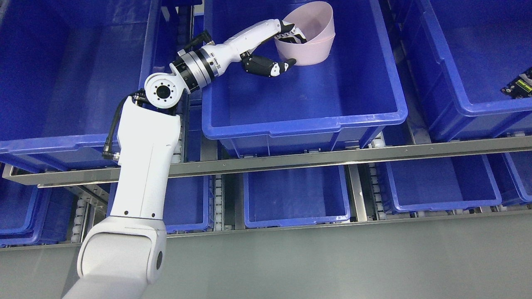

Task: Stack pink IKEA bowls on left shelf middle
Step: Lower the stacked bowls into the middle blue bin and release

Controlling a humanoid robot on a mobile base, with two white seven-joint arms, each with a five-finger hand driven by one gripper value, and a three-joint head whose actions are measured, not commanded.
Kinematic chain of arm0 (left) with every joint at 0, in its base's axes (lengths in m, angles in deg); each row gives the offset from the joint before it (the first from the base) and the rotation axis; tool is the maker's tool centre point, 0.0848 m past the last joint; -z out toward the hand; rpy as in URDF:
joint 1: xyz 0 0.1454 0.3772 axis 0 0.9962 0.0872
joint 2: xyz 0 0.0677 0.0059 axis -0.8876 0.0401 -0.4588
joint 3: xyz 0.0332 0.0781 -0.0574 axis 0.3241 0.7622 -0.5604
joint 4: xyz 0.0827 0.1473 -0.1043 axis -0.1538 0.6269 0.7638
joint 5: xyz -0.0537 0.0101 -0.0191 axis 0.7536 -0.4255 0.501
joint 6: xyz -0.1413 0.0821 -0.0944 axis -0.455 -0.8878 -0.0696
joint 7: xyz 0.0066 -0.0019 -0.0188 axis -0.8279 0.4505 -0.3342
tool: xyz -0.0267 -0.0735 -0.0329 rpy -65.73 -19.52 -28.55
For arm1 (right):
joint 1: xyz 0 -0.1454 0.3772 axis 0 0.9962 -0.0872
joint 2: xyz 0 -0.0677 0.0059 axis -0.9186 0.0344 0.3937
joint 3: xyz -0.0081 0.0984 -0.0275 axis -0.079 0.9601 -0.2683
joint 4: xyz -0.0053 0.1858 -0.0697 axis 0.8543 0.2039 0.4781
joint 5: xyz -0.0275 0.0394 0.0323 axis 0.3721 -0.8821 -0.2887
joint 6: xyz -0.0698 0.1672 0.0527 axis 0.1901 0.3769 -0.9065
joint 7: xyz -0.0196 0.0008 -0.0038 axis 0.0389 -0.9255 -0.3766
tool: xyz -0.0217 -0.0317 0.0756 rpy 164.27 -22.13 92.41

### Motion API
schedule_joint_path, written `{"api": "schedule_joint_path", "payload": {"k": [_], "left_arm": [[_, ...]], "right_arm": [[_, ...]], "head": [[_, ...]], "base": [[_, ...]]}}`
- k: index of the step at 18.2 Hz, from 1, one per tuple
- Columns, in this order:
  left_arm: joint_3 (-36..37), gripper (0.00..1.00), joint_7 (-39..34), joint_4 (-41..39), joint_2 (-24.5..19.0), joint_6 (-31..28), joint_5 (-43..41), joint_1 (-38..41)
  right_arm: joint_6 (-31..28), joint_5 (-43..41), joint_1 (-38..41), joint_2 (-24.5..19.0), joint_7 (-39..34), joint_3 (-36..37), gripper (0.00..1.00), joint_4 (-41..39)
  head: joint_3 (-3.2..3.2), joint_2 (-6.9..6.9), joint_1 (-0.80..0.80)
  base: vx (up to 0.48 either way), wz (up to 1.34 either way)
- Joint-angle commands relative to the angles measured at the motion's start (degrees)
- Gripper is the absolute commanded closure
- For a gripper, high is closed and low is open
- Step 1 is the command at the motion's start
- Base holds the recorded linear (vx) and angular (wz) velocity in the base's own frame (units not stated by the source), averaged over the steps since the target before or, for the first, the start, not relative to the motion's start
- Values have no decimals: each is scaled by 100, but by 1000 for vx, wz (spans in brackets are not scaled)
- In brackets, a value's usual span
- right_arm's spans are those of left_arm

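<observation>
Two pink bowls (314, 39) sit nested at the back of the middle blue bin (307, 116), the upper one tilted in the lower. My left arm reaches up from the lower left into this bin. My left hand (293, 50) holds the near rim of the lower bowl: its fingers (291, 34) hook inside and the thumb (274, 66) presses the outer wall. The right arm does not show.
A large blue bin (62, 83) stands to the left. Another blue bin (469, 74) at the right holds a dark item with a green label (519, 85). A metal rail (332, 157) fronts the shelf, with smaller blue bins (297, 199) below it.
</observation>
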Motion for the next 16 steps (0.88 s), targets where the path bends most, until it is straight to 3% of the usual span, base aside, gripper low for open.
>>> {"api": "schedule_joint_path", "payload": {"k": [1, 3, 5, 7, 10, 13, 16], "left_arm": [[234, 72, -14, -59, -52, 6, 242, 34], [252, 51, -14, -341, -52, 6, 268, 130], [269, 20, -84, -525, -52, 6, 268, 219], [191, 1, -154, -754, -52, -37, 294, 280], [-196, 0, -898, -904, -52, -55, 1239, 254], [-626, 0, -2503, -904, -52, -55, 2498, 210], [-680, 0, -4035, -1473, -52, -273, 2536, 717]], "right_arm": [[-1, -9, 0, 100, 0, 27, 0, -100], [-1, -9, 0, 100, 0, 27, 0, -100], [-1, -9, 0, 100, 0, 27, 0, -100], [-1, -9, 0, 100, 0, 27, 0, -100], [-1, -9, 0, 100, 0, 27, 0, -100], [-1, -9, 0, 100, 0, 27, 0, -100], [-1, -9, 0, 100, 0, 27, 0, -100]], "head": [[0, 0, 0], [0, 0, 0], [0, 0, 0], [0, 0, 0], [0, 0, 0], [0, 0, 0], [0, 0, 0]], "base": [[0, 0], [0, 0], [0, 0], [0, 0], [0, 0], [0, 0], [0, 0]]}}
